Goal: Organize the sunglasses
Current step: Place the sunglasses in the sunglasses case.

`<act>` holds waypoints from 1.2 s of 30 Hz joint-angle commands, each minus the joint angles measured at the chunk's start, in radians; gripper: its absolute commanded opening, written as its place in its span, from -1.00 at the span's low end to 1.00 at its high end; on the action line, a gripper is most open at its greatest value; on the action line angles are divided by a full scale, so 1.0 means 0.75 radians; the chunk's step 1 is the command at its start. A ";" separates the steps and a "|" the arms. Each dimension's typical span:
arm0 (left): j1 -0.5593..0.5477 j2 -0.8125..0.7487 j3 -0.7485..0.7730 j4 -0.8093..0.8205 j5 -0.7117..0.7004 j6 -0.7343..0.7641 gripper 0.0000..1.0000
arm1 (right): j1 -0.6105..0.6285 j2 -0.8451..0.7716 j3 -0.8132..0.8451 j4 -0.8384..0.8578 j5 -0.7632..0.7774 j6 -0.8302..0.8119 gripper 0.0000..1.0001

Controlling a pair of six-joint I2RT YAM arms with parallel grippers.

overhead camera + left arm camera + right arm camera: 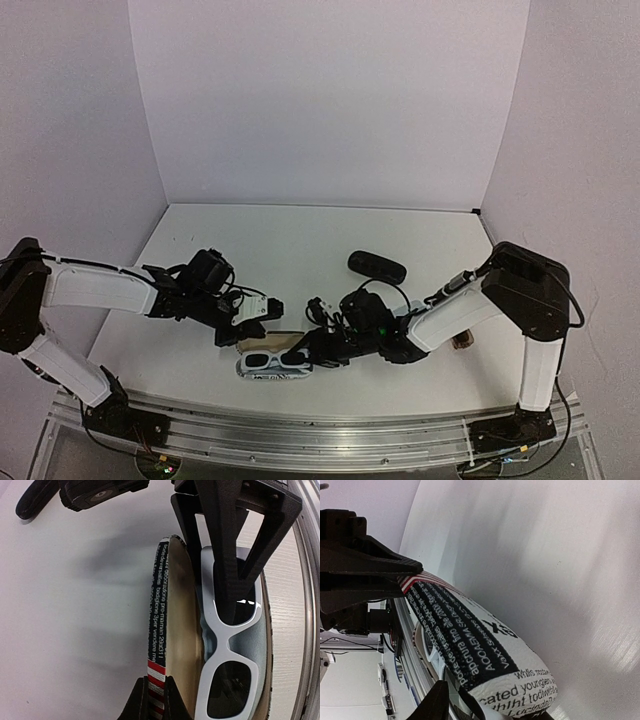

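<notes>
The white sunglasses with dark lenses lie on a light-blue cloth inside the open stripe-and-text patterned case near the table's front edge. My left gripper is shut on the rim of the case's raised lid. My right gripper reaches into the case from the other end, one finger over a lens. Its grip is hidden by the lid. A small brown bit, likely the brown sunglasses, shows behind my right forearm.
An oblong black case lies on the white table behind my right gripper. The metal rail at the table's front edge runs just beside the patterned case. White walls close off the back and sides.
</notes>
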 commanded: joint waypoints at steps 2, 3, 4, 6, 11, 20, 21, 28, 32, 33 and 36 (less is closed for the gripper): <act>-0.048 -0.150 -0.083 0.224 -0.023 0.039 -1.00 | 0.020 -0.090 0.071 -0.143 0.129 -0.130 -0.13; -0.052 -0.158 -0.095 0.236 -0.028 0.044 -1.00 | 0.028 -0.095 0.081 -0.165 0.147 -0.148 -0.10; -0.054 -0.160 -0.101 0.243 -0.031 0.043 -1.00 | 0.034 -0.103 0.092 -0.195 0.169 -0.166 -0.06; -0.057 -0.160 -0.100 0.241 -0.036 0.034 -1.00 | 0.046 -0.119 0.106 -0.249 0.211 -0.194 0.01; -0.064 -0.156 -0.109 0.244 -0.052 0.055 -1.00 | 0.073 -0.188 0.114 -0.307 0.369 -0.274 0.10; -0.096 -0.182 -0.148 0.312 -0.099 0.133 -1.00 | 0.080 -0.229 0.142 -0.399 0.453 -0.357 0.20; -0.104 -0.184 -0.152 0.320 -0.110 0.141 -1.00 | 0.080 -0.228 0.141 -0.402 0.452 -0.354 0.20; -0.122 -0.167 -0.159 0.309 -0.174 0.155 -1.00 | 0.086 -0.253 0.129 -0.414 0.519 -0.338 0.23; -0.121 -0.165 -0.177 0.312 -0.191 0.161 -1.00 | 0.086 -0.287 0.101 -0.418 0.580 -0.321 0.30; -0.122 -0.162 -0.179 0.315 -0.194 0.160 -1.00 | 0.086 -0.288 0.103 -0.418 0.577 -0.329 0.31; -0.124 -0.147 -0.177 0.331 -0.214 0.152 -1.00 | 0.087 -0.278 0.108 -0.420 0.554 -0.340 0.42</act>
